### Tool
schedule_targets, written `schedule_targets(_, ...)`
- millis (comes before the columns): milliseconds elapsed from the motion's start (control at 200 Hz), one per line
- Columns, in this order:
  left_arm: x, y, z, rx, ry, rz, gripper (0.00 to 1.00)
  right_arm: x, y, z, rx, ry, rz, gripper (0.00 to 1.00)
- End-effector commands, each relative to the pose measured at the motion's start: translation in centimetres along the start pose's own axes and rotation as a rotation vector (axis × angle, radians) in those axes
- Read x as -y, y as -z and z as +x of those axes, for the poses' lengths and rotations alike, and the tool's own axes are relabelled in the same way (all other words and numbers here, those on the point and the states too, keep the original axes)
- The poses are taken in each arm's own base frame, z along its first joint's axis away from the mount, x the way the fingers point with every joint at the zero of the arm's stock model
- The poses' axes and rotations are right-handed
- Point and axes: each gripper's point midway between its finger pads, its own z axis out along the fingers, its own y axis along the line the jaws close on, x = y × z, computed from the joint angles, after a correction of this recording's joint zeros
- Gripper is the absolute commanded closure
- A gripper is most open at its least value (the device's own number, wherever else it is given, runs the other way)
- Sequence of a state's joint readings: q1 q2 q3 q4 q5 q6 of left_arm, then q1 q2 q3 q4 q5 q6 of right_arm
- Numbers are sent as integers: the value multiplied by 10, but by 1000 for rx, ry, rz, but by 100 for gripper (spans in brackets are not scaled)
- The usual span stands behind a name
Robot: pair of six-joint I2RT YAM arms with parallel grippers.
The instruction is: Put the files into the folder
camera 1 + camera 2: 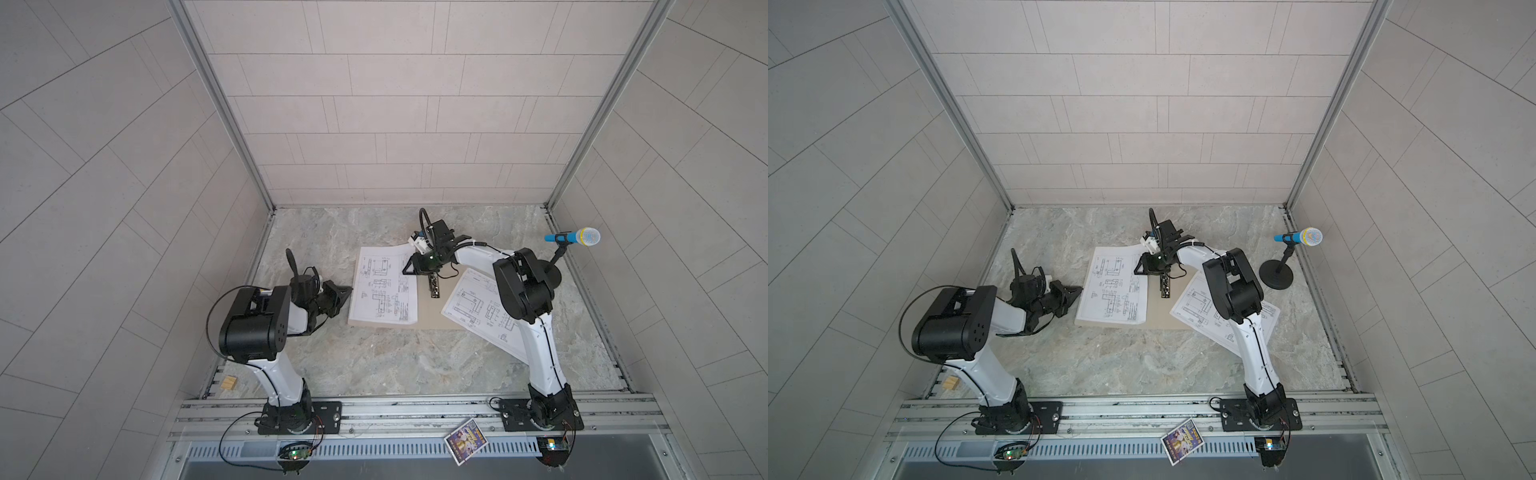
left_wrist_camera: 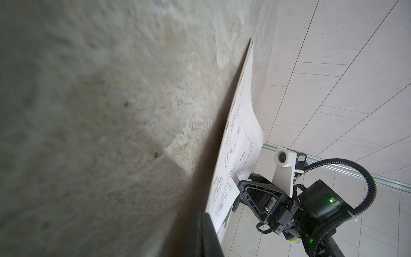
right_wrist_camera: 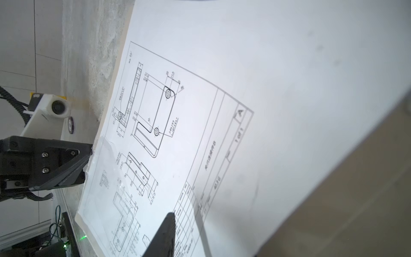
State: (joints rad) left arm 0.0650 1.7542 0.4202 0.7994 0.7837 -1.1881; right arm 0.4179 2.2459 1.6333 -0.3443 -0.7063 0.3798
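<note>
Folder (image 1: 428,309): open flat on counter (image 1: 395,361), frame centre.
Files: drawing sheet (image 1: 384,286) on folder's left half; second sheet (image 1: 469,303) to its right, under my right arm.
Left fingers (image 1: 340,293): together, at folder's left edge.
Right fingers (image 1: 411,266): at drawing sheet's upper right corner; apart or clamped, I cannot tell.

On the table (image 1: 374,365), centre: folder (image 1: 430,311) opened flat, metal clip (image 1: 435,286) at its spine. Left sheet (image 1: 384,286) on its left half, right sheet (image 1: 471,303) overlapping its right edge, partly under the right arm (image 1: 523,286). Microphone stand (image 1: 559,249) at right rear. Picture card (image 1: 466,445) on the front rail (image 1: 395,411); wooden block (image 1: 228,382) at front left.
</note>
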Motion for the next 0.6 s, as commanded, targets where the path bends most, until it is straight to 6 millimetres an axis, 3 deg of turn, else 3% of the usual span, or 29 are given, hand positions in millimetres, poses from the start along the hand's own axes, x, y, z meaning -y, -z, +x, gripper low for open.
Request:
schedule_targets(0, 4, 1, 0, 3, -20, 23, 100, 8, 6, 8, -15, -21, 70, 51)
schedule_targets(200, 6, 2, -5, 14, -36, -15, 97, 9, 41, -7, 55, -27, 180, 42)
schedule_targets(325, -1, 11, -10, 33, -96, -155, 70, 14, 73, -12, 101, -32, 281, 37)
schedule_targets(450, 5, 36, -20, 84, -206, -325, 45, 5, 94, -9, 128, -26, 264, 37)
schedule_targets(595, 35, 44, -26, 115, -280, -315, 39, 3, 102, 10, 127, -37, 251, 45)
